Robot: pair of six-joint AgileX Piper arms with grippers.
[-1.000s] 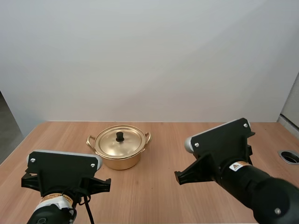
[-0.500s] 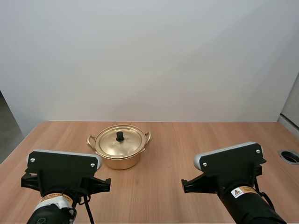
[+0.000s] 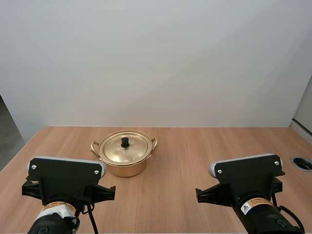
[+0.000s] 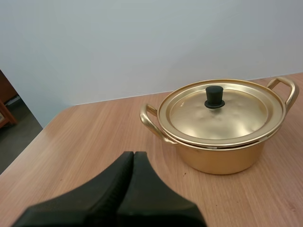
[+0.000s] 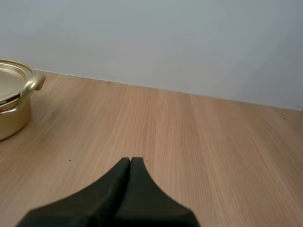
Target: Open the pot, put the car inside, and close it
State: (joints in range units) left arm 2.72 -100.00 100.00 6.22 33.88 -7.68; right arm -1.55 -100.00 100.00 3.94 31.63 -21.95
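Observation:
A gold pot (image 3: 125, 156) with two side handles stands on the wooden table (image 3: 185, 146), its lid (image 3: 125, 147) on, topped by a black knob (image 3: 125, 142). In the left wrist view the pot (image 4: 222, 137) with its lid (image 4: 222, 111) sits just ahead of my left gripper (image 4: 133, 155), whose fingers lie together as one dark wedge, holding nothing. My right gripper (image 5: 130, 161) is also shut on nothing, over bare table, with the pot's handle (image 5: 32, 85) off to its side. Both arms sit low at the table's near edge.
A round metal-rimmed hole (image 3: 302, 163) is set in the table at the far right edge. A plain pale wall (image 3: 156, 63) stands behind the table.
My right arm has drawn back and down toward the table's near edge. The left arm and the pot have not moved.

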